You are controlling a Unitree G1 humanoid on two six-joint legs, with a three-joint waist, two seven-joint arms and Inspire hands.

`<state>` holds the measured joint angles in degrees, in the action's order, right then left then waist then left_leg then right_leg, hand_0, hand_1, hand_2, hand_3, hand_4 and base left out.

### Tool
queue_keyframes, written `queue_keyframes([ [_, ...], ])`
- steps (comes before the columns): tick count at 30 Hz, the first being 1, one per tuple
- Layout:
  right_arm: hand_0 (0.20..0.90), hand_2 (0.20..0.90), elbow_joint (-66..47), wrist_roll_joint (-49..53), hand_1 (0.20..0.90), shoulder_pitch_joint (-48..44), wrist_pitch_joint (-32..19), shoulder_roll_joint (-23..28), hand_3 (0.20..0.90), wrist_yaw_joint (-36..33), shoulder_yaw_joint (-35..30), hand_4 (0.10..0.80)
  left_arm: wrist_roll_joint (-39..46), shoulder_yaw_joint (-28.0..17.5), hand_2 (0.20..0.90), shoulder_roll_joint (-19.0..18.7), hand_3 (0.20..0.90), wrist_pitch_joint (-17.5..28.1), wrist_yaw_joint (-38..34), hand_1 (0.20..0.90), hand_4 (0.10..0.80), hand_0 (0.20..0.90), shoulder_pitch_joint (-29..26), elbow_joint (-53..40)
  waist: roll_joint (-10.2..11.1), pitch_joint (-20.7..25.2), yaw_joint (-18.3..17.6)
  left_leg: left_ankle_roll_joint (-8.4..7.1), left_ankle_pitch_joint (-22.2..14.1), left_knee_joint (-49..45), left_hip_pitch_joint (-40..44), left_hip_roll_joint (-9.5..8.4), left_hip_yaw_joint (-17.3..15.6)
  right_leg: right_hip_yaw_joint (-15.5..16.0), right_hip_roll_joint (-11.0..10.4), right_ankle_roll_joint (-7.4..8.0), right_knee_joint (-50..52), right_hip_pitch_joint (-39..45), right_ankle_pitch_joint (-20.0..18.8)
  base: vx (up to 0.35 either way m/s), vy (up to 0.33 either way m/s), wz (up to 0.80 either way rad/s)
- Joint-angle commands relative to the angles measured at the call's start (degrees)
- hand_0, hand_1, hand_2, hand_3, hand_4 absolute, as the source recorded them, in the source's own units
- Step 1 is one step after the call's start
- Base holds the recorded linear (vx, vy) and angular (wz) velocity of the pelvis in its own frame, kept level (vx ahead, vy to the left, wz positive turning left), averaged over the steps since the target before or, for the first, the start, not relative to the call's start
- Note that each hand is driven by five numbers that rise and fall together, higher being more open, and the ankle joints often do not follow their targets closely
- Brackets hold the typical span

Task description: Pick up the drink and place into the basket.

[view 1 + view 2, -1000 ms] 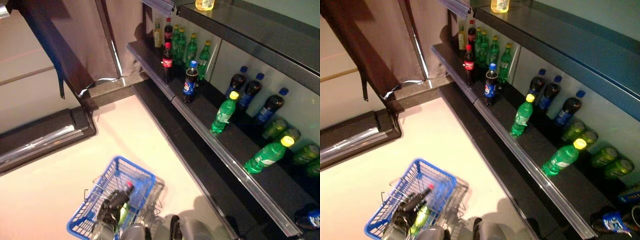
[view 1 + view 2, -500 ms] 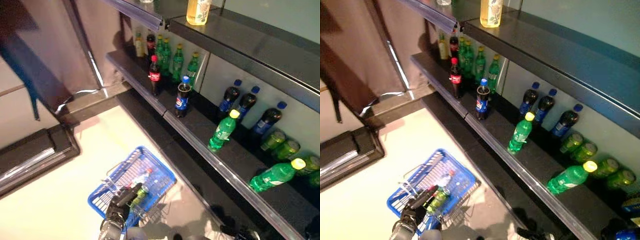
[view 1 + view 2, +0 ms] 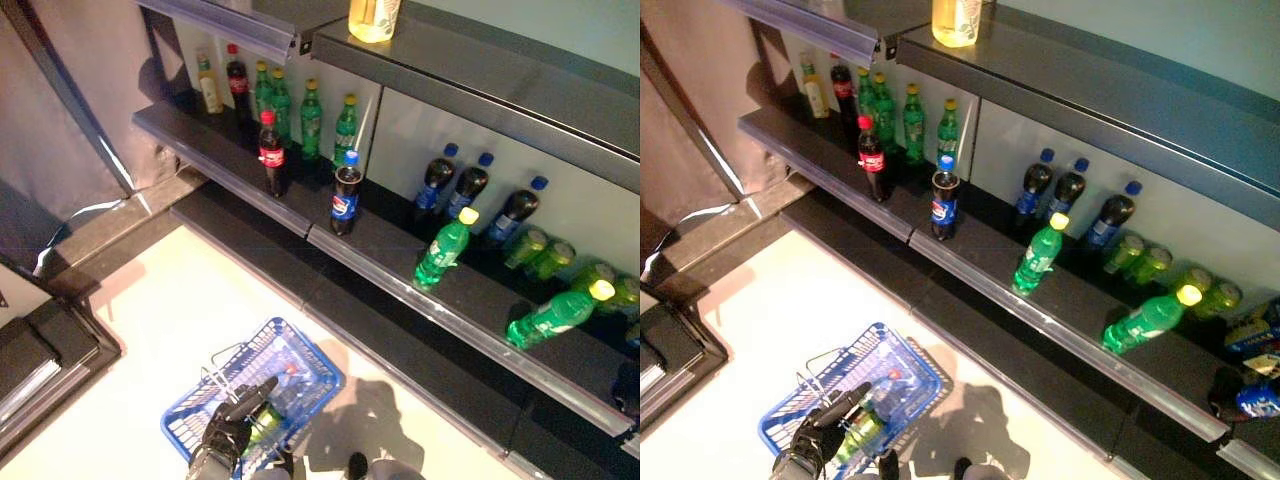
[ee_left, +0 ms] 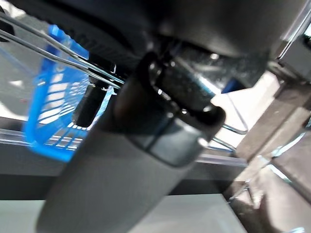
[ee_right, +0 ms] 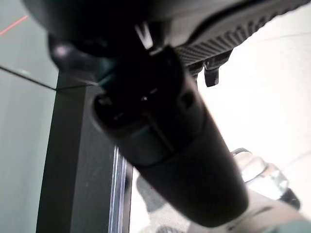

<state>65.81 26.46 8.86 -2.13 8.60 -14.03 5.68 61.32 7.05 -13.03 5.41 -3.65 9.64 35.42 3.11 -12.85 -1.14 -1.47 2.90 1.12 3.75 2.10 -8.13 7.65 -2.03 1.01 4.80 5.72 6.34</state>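
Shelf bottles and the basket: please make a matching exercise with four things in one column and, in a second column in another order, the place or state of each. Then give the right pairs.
Things
1. blue wire-handled shopping basket
2. green plastic bottle with yellow cap nearest the right end
3. dark cola bottle with red cap and red label
4. pale yellow bottle

Places or states
A. on the upper shelf
B. upright toward the right end of the lower shelf
C. upright at the front edge of the lower shelf
D. over the pale floor, at the left hand

Pairs: 1-D, 2-B, 3-C, 4-A
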Motion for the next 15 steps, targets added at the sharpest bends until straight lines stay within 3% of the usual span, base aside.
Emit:
queue_keyframes([
  [1,0.9,0.9,0.54,1.78,0.9,-1.19,0.95,4.86,0.9,-2.05,1.62,0.8,2.64,-3.45,0.3,0.67,0.2,10.81,5.76,0.3,0.1,0.3,-5.61,-12.33,0.78,3.1,2.75,-1.07,-3.54,-31.84,-12.05,-3.31,-1.53,0.54,-0.29,-0.64,0.16,-1.5,-3.74,0.011,-0.046,0.02],
  [3,0.9,0.9,0.98,2.53,0.9,-1.66,1.6,5.04,0.9,-2.35,1.29,0.8,2.18,-3.15,0.3,1.21,0.2,10.28,6.55,0.3,0.1,0.3,-5.6,-11.3,0.37,2.72,3.2,-0.94,-3.21,-33.54,-13.89,-3.55,0.0,0.08,0.11,-1.03,1.53,-1.83,-3.24,0.041,0.046,-0.15],
  [5,0.9,0.9,1.67,2.39,0.9,-2.48,1.63,5.28,0.9,-2.46,0.77,0.8,2.66,-2.77,0.3,1.72,0.2,10.32,7.4,0.3,0.1,0.3,-5.04,-9.94,-0.08,2.54,3.89,-0.59,-3.29,-26.59,-12.25,-2.56,2.32,-1.24,0.27,-0.34,1.8,-1.51,-3.03,0.115,0.211,-0.01],
  [7,0.9,0.9,2.22,2.07,0.9,-3.17,1.24,5.6,0.9,-2.51,1.15,0.8,4.59,-2.28,0.3,1.7,0.2,11.18,8.47,0.3,0.1,0.3,-4.17,-9.51,-0.8,2.97,4.21,-0.94,-1.2,-14.64,-9.86,0.87,4.68,-3.75,1.14,0.24,1.24,-0.79,-2.43,0.211,0.347,-0.08],
  [8,0.9,0.9,2.42,1.95,0.9,-3.4,1.51,5.79,0.9,-2.56,1.32,0.8,5.17,-2.25,0.3,1.72,0.2,11.76,8.66,0.3,0.1,0.3,-3.7,-9.39,-1.17,3.15,4.64,-2.24,1.96,-9.19,-9.09,3.62,6.69,-5.21,1.48,0.46,1.01,-0.07,-1.91,0.238,0.343,-0.06],
  [9,0.9,0.9,2.48,2.0,0.9,-3.49,1.88,5.89,0.9,-2.66,1.33,0.8,5.44,-2.32,0.3,1.87,0.2,11.94,8.68,0.3,0.1,0.3,-3.54,-9.28,-1.21,3.23,4.76,-2.7,2.92,-7.92,-8.81,4.64,7.27,-5.82,1.5,0.55,0.97,0.18,-1.71,0.324,0.423,0.06],
  [10,0.9,0.9,2.8,2.42,0.9,-3.4,2.93,5.97,0.9,-3.03,1.02,0.8,5.95,-2.85,0.3,2.66,0.2,12.21,8.77,0.3,0.1,0.3,-3.58,-8.4,-1.57,3.62,4.96,-4.02,5.95,-4.3,-8.46,8.09,9.53,-7.65,1.43,0.75,1.47,0.6,-0.82,0.294,0.397,0.07],
  [12,0.9,0.9,3.58,2.44,0.9,-3.51,3.72,6.32,0.9,-3.1,0.42,0.8,5.45,-3.53,0.3,3.22,0.2,11.88,9.26,0.3,0.1,0.3,-4.31,-7.54,-1.97,3.61,4.98,-4.95,7.52,-2.85,-8.11,10.57,10.57,-8.72,0.29,1.23,2.15,1.17,0.1,0.302,0.477,-0.05],
  [15,0.9,0.9,4.47,1.39,0.9,-3.96,2.89,6.33,0.9,-2.43,-0.01,0.8,3.81,-3.47,0.3,2.7,0.2,10.53,8.44,0.3,0.1,0.3,-5.65,-8.34,-2.34,3.67,4.64,-5.3,3.11,-3.33,-6.46,10.25,8.87,-6.96,-3.79,3.52,3.82,0.68,0.53,0.276,0.519,-0.25],
])
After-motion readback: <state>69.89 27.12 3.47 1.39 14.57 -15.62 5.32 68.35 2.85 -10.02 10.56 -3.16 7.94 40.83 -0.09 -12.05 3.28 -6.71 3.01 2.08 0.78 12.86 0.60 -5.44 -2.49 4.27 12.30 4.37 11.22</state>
